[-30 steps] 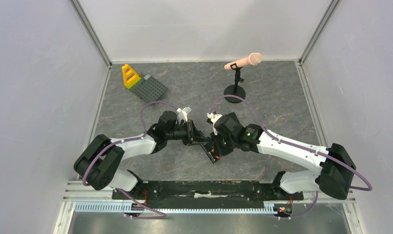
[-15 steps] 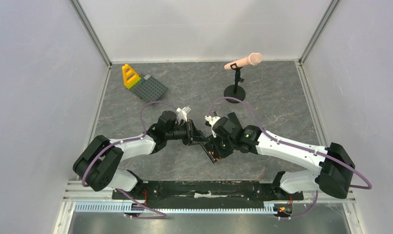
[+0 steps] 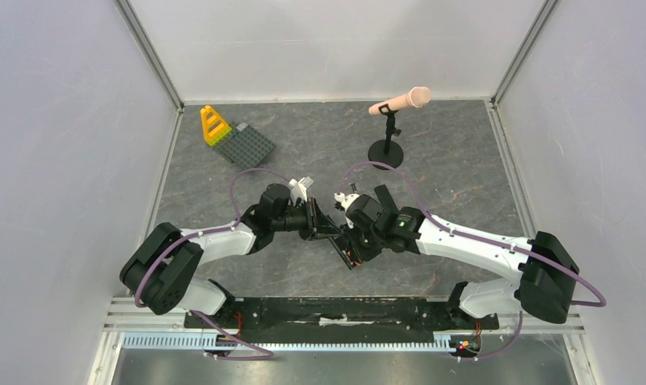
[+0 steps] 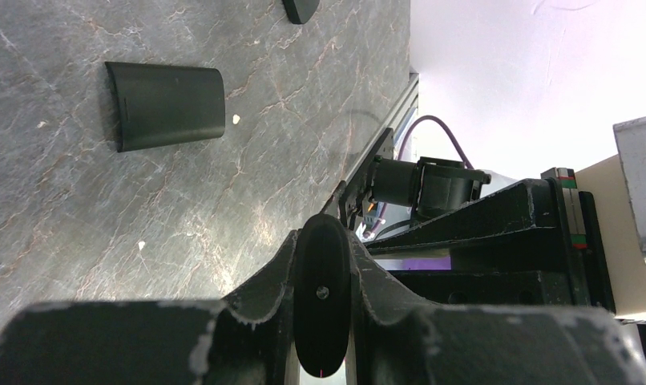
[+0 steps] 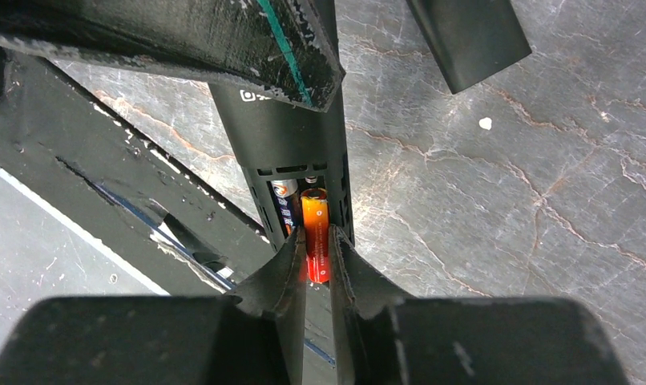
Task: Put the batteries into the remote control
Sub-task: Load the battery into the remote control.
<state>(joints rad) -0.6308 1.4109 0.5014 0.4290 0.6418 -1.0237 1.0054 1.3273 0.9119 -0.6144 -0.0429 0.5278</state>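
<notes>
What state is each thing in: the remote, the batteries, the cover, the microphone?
remote control, compartment open, clamped in the left jaws
orange battery, gripped by the right jaws, at the compartment's free slot
second battery, seated in the compartment
battery cover, off, lying on the table
microphone, tilted on its stand

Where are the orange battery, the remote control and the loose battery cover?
orange battery point(image 5: 316, 224): right wrist view, middle of its orange body
remote control point(image 5: 280, 132): right wrist view, plain back above the open bay
battery cover point(image 4: 166, 106): left wrist view, centre of its face
</notes>
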